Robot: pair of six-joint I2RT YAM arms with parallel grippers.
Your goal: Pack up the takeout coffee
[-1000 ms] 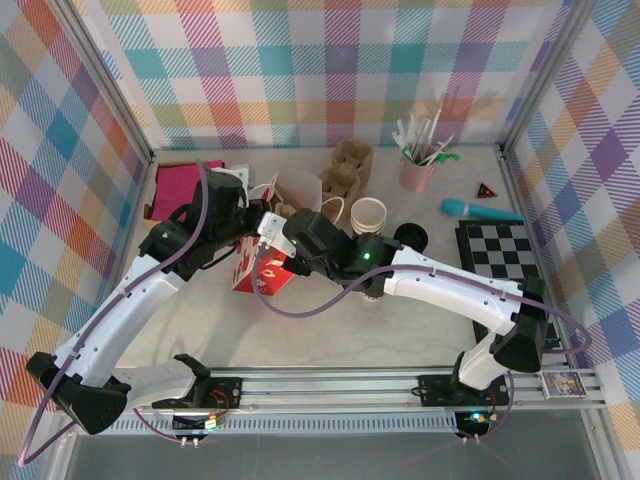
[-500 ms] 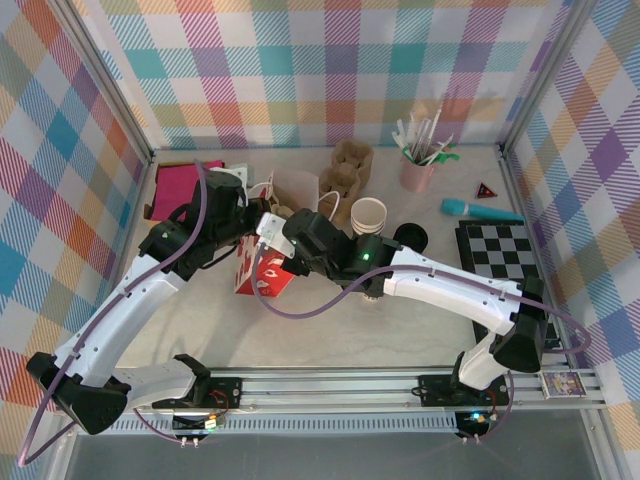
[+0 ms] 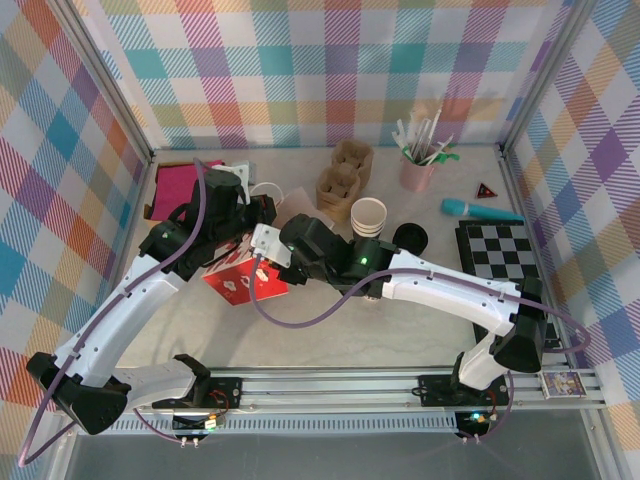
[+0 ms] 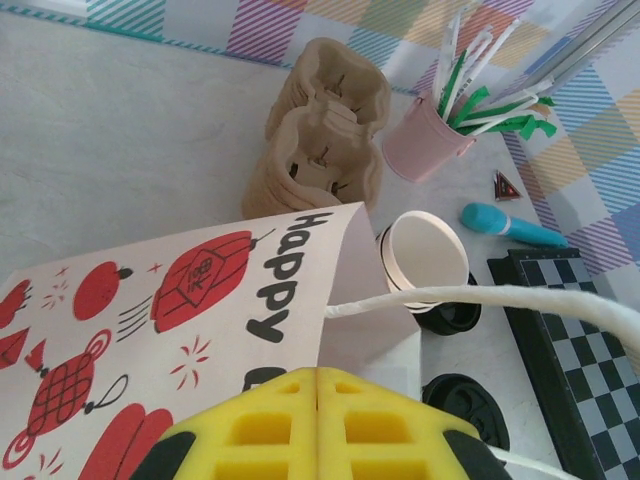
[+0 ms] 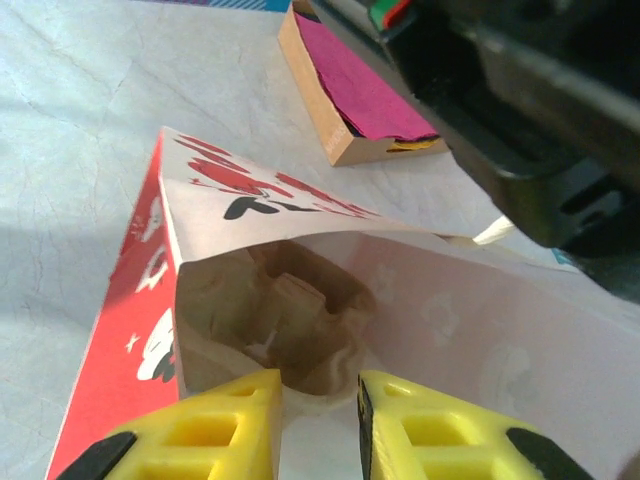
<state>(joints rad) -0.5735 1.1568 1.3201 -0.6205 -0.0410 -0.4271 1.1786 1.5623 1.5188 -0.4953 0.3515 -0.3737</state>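
Coffee judged not yet bagged: left jaws pinch bag (image 3: 245,283) rim shut; right jaws, parted and empty, face its 1 o'clock mouth; carrier (image 5: 300,300) inside.

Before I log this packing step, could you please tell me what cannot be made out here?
Right wrist view: the brown object deep in the paper bag is shadowed and unidentifiable.
Left wrist view: the bag's print after "HAPPY" is covered by the left fingers.
Top view: the bag's mouth is hidden under the right arm.
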